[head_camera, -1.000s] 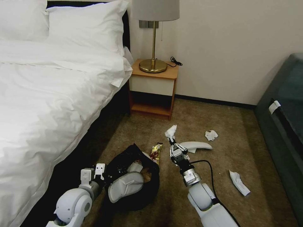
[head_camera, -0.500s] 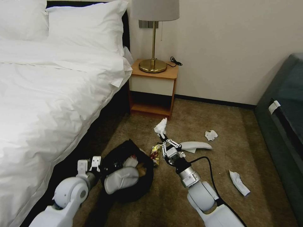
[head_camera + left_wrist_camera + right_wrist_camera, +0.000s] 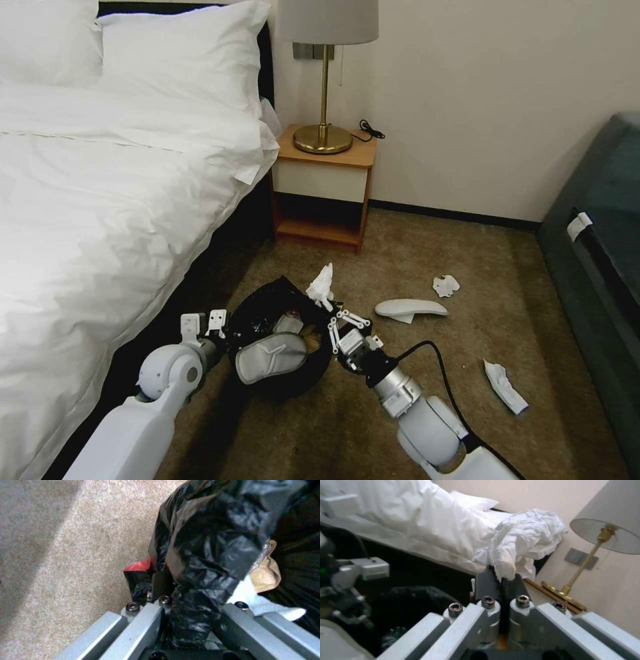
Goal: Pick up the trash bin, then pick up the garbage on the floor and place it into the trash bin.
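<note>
The trash bin, lined with a black bag, lies near the bed with its mouth tipped toward me. My left gripper is shut on its rim, pinching the bag. Inside are a white slipper, brown paper and something red. My right gripper is shut on a crumpled white tissue, held at the bin's far right edge. More garbage lies on the carpet: a second slipper and two tissues.
The bed runs along the left, its dark base close to the bin. A nightstand with a brass lamp stands at the back wall. A dark green sofa borders the right. Open carpet lies between.
My right gripper has carried the tissue left and nearer, from above the floor slipper to the bin's edge. The left arm has shifted the bin slightly right and farther.
</note>
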Controlling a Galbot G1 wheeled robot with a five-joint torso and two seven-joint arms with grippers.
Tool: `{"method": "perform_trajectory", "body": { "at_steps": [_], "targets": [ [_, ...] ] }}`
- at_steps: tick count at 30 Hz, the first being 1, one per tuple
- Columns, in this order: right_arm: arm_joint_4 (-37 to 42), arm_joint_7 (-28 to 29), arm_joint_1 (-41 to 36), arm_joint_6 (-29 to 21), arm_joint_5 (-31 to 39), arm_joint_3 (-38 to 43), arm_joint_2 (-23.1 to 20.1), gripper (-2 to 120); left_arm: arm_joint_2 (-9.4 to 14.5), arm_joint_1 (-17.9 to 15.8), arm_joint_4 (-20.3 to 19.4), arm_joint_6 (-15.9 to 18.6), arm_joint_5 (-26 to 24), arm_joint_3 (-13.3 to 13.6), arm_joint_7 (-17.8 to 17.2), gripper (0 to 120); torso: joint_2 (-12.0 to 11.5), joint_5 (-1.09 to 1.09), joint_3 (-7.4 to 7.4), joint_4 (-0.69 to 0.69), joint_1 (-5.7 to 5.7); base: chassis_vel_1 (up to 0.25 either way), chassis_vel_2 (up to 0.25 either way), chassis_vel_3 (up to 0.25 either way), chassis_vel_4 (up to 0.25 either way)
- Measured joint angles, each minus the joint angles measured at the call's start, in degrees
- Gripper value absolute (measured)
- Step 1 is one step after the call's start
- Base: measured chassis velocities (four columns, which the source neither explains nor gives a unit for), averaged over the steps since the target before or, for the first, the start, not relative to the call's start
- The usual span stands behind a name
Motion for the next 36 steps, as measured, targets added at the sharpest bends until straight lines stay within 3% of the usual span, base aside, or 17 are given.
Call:
{"method": "perform_trajectory", "body": {
  "at_steps": [16,29,36],
  "targets": [
    [-2.7,-0.2,1.2,-0.1,-0.9,-4.8,3.3,0,-3.0,-1.3,3.1,0.0,0.4,1.3,-0.1,0,0.0,0.00,0.00,0.01,0.00,0.000,0.000,0.000,0.000],
    [-5.1,-0.1,1.8,0.1,-0.5,-5.5,5.6,0,-5.0,0.4,2.2,0.0,0.6,2.0,-1.4,0,0.0,0.00,-0.01,0.00,0.00,0.000,0.000,0.000,0.000],
    [-5.9,-0.2,2.2,0.5,-0.4,-5.6,5.8,0,-4.8,1.7,0.7,0.0,0.6,1.4,-0.8,0,0.0,-0.01,0.00,0.00,0.00,0.000,0.000,0.000,0.000]
  ]
}}
